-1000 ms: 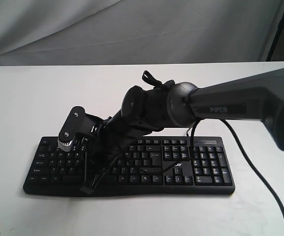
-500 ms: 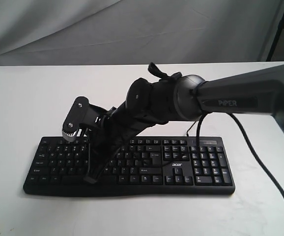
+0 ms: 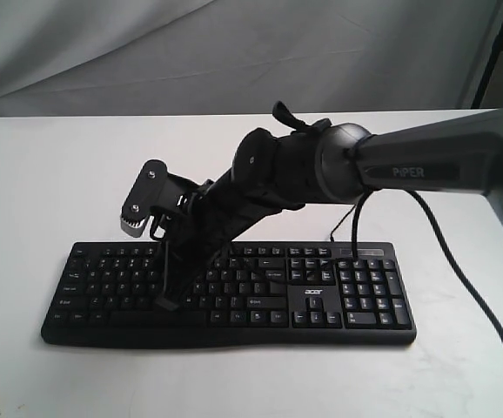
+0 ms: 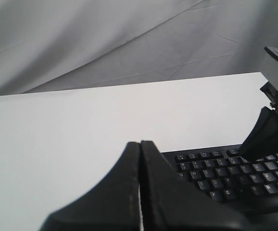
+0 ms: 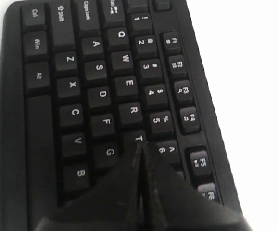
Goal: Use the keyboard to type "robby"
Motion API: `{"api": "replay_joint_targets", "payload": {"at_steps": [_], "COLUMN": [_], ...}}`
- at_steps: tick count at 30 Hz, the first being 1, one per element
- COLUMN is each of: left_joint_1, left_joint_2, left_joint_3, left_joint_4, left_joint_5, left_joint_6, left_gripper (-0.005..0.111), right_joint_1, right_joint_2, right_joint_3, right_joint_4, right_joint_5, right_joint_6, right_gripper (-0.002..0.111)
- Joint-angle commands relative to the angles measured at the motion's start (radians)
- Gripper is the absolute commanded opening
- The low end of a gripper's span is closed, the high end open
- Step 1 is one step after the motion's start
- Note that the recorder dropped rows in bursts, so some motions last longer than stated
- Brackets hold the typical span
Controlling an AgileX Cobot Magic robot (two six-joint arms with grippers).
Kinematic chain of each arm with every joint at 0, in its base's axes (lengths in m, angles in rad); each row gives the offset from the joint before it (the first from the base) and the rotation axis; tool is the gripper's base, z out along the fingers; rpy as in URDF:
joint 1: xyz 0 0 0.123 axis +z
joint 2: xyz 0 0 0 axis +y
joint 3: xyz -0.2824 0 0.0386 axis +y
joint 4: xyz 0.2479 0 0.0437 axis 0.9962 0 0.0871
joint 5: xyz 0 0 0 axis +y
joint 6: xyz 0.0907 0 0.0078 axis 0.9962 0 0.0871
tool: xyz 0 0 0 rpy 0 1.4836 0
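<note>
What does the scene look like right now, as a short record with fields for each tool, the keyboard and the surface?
right tool: shut, tips over the left half of the keyboard, by the T key; contact cannot be told
left tool: shut, short of the keyboard, not seen in the exterior view
keyboard: black, lying flat, number pad on the right of the exterior view
surface: white table

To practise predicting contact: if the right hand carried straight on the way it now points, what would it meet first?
The right hand would meet the wide black plastic keyboard first, probably around its T key, though the gap is unclear.
</note>
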State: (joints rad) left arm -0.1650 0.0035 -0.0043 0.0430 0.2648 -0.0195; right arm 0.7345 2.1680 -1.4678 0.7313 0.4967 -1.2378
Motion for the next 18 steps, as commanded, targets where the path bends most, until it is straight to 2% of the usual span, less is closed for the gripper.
{"api": "replay_joint_targets", "payload": {"at_steps": [1,18], "left_joint_1": [-0.006,-0.006], "left_joint_2": [-0.003,-0.003], "left_joint_3": [0.004,0.004], "left_joint_4": [0.005,0.005], "left_joint_5": [-0.005,-0.005], "left_joint_6": [-0.003,-0.003], "left_gripper": [0.0,0.0], "right_joint_1": [-0.012,-0.016], "right_joint_2": [0.039,0.057], "right_joint_3": [-0.079,-0.087], "right_joint_4": [0.005,-0.032], "right_joint_5": [0.058,0.056], "right_joint_6": [0.024,0.059], "right_gripper": [0.0,0.0]}}
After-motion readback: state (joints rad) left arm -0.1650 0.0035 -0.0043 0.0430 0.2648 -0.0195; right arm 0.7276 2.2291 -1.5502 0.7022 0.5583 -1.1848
